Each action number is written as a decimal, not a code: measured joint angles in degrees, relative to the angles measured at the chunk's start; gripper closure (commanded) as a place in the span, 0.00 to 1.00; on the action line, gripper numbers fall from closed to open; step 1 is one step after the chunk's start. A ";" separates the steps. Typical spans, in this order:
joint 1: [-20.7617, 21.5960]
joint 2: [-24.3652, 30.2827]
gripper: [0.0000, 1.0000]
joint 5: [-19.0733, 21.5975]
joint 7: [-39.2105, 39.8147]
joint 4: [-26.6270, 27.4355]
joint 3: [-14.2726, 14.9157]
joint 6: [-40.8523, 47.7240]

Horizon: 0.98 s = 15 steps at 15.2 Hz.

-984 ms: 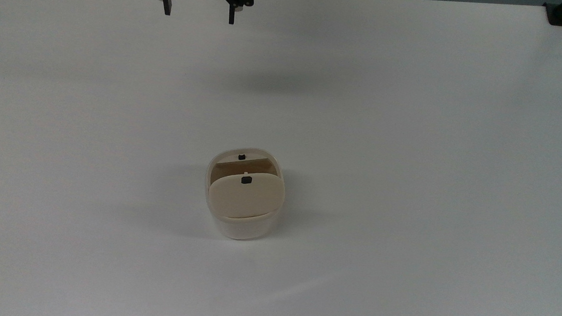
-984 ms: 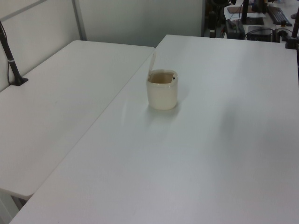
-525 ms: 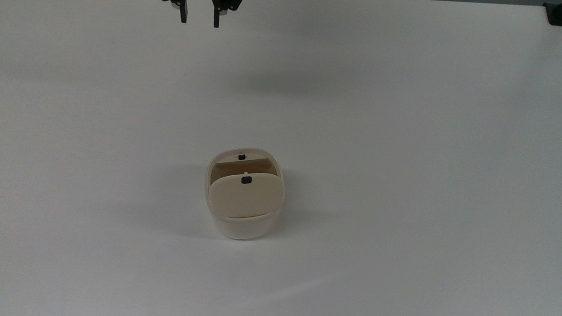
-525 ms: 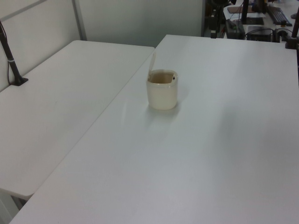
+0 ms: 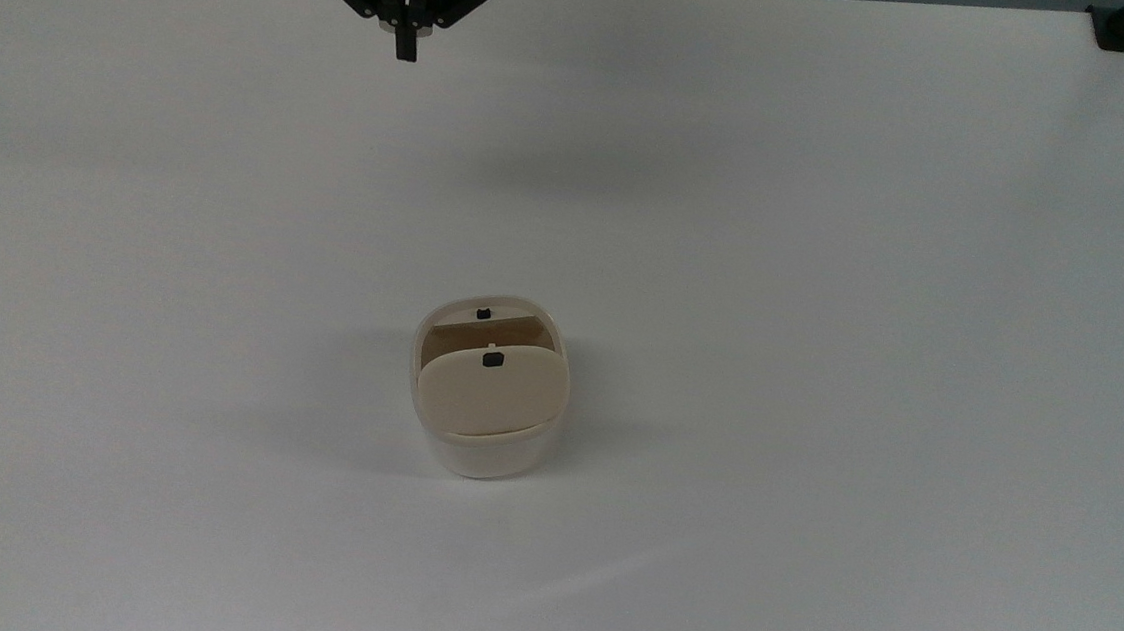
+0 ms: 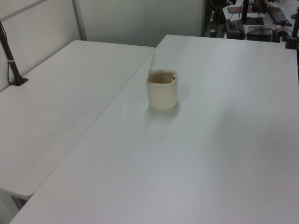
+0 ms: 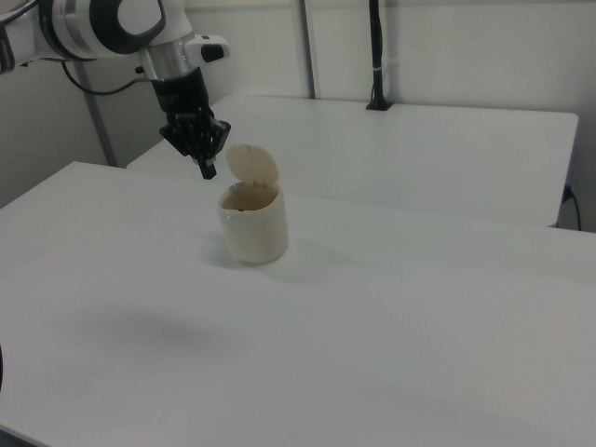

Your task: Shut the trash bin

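Fingers [image 5: 406, 45] pressed together, empty, high above counter [image 5: 826, 276], well apart from trash bin [image 5: 486, 420] mid-counter. Lid [image 7: 252, 165] stands upright, open. Risk: pushing lid off-centre could tip or slide the light bin.

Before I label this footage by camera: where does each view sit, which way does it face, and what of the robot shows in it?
Top view: high, looking steeply down on the table; bin central, lid up; gripper at the top edge, fingers shut.
Left view: raised at one table end, looking along it to the bin.
Right view: lower, across the table; arm and gripper beside the bin.
Shared: all three see the open bin; top and right views see the gripper.
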State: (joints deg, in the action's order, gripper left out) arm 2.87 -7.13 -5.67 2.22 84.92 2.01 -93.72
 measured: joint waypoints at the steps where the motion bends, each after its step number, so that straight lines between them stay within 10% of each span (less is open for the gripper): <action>1: 0.00 -0.10 1.00 0.00 0.00 0.01 0.00 -0.57; 15: 0.23 -8.02 1.00 0.66 0.68 0.20 -0.45 -32.39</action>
State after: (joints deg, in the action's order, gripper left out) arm 3.10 -15.15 -5.00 2.89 85.12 1.57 -126.11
